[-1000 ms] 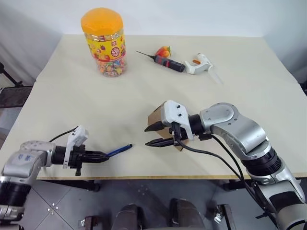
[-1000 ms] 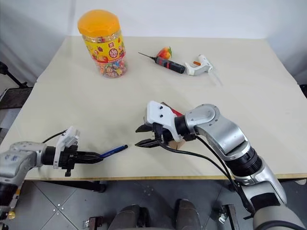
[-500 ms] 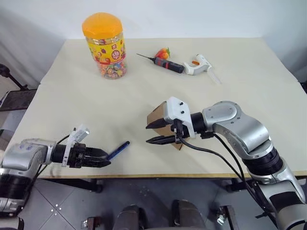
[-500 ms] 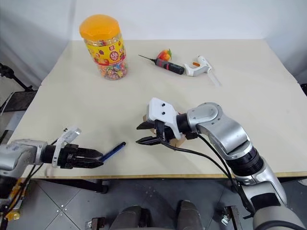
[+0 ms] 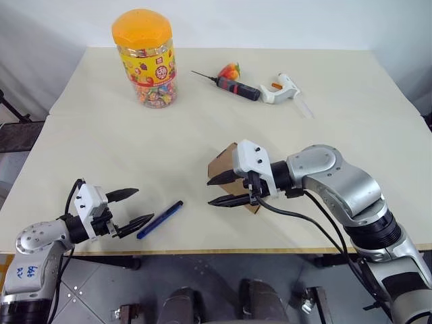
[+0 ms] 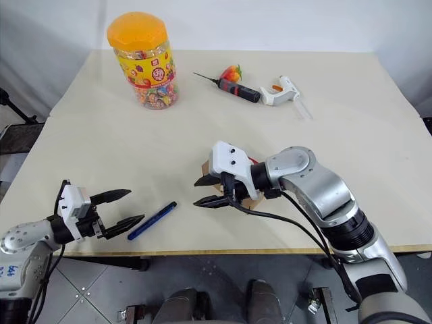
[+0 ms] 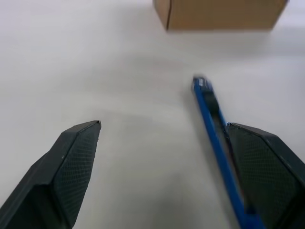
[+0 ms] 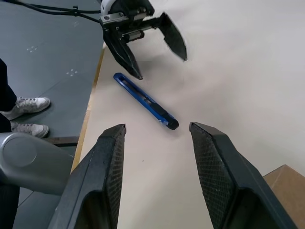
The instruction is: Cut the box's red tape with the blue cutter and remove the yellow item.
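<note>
The blue cutter (image 5: pixel 159 219) lies flat on the table (image 5: pixel 351 108) near the front edge, held by nothing, its tip aimed toward the box (image 5: pixel 226 170). The left gripper (image 5: pixel 125 208) sits just beside its near end with jaws spread wide and nothing between them, one finger (image 7: pixel 259 164) close against the handle. The box rests mid-table, mostly hidden behind the right gripper (image 5: pixel 226 190), whose jaws stand partly apart and empty in front of it. A sliver of the red tape (image 6: pixel 250 162) shows on the box top, but I cannot tell whether it is cut. No yellow item is out on the table, so I judge the removal is still to do. The candy jar (image 5: pixel 143 59) and other tools stand well apart at the back.
</note>
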You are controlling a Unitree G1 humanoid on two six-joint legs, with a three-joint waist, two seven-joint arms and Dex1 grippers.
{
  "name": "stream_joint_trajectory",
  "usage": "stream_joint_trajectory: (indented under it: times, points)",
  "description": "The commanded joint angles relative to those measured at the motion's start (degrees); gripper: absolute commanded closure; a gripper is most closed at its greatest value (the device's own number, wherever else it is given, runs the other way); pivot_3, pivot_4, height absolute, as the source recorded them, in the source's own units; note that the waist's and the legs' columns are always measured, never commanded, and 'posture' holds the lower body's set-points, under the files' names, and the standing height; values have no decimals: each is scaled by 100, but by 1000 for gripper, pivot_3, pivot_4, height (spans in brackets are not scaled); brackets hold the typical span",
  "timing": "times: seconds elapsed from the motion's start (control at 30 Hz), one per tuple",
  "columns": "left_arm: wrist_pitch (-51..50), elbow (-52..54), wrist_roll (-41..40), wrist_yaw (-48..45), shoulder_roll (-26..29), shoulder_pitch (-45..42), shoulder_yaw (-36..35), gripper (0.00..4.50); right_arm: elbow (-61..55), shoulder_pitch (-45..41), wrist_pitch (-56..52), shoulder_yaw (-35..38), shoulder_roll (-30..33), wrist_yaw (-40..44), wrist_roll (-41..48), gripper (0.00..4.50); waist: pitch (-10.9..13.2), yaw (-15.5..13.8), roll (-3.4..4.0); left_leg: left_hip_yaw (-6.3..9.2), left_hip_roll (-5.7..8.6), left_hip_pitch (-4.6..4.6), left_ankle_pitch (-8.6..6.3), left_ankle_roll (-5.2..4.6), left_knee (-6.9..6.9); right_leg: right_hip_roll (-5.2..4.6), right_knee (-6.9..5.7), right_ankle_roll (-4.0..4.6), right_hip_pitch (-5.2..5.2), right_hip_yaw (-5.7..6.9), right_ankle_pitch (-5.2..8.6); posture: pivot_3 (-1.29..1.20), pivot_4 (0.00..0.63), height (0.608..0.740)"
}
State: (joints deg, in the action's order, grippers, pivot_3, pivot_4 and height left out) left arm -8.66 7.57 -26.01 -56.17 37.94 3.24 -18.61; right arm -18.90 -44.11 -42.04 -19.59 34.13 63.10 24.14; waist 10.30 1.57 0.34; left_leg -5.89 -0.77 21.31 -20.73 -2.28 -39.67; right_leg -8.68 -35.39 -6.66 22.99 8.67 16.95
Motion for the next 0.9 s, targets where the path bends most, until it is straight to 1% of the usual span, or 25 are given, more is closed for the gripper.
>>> stream_joint_trajectory:
  times: [0.03,0.1,0.23,0.43,0.53,0.77,0.87,0.9]
  points:
    - [14,748,-295,221,-115,442,-372,28,-103,18,147,185,66,58,52,2310,1,0,-2,1,0,0,-2,1,0,-1,1,0,-1,5,0,0,150,740]
    - [5,959,-289,302,-141,653,-417,28,-120,40,150,195,83,59,68,2310,3,-1,-5,2,-2,1,-4,1,0,0,9,0,-4,14,0,0,150,740]
    - [42,1350,-77,468,-180,1094,-241,28,-94,60,187,181,87,81,59,2310,3,-6,-6,3,-8,-2,-4,1,0,4,49,0,-31,29,0,0,150,740]
    - [137,1179,754,987,-256,1400,201,28,-120,77,209,165,62,83,64,2310,3,-16,-6,8,-7,-3,-4,1,-3,4,55,0,-38,31,0,0,150,740]
    - [80,1017,984,1301,-365,1409,326,28,-220,153,197,221,92,122,148,2310,3,-13,-6,9,-8,-3,-5,3,1,6,55,0,-37,33,0,0,150,740]
    - [-1,754,1027,1258,-293,1265,544,28,-274,207,176,258,102,79,145,2310,3,-37,-6,15,-8,-6,-3,2,-6,2,54,0,-44,34,0,0,150,740]
    - [-58,730,910,1116,-258,1261,598,583,-300,231,172,268,103,46,140,2310,3,-43,-6,15,-8,-9,-3,2,-5,1,53,0,-45,33,0,0,150,740]
    - [-86,728,911,1069,-215,1270,624,869,-311,239,165,272,100,31,143,2310,3,-43,-6,15,-8,-9,-4,2,-5,1,53,0,-45,33,0,0,150,740]
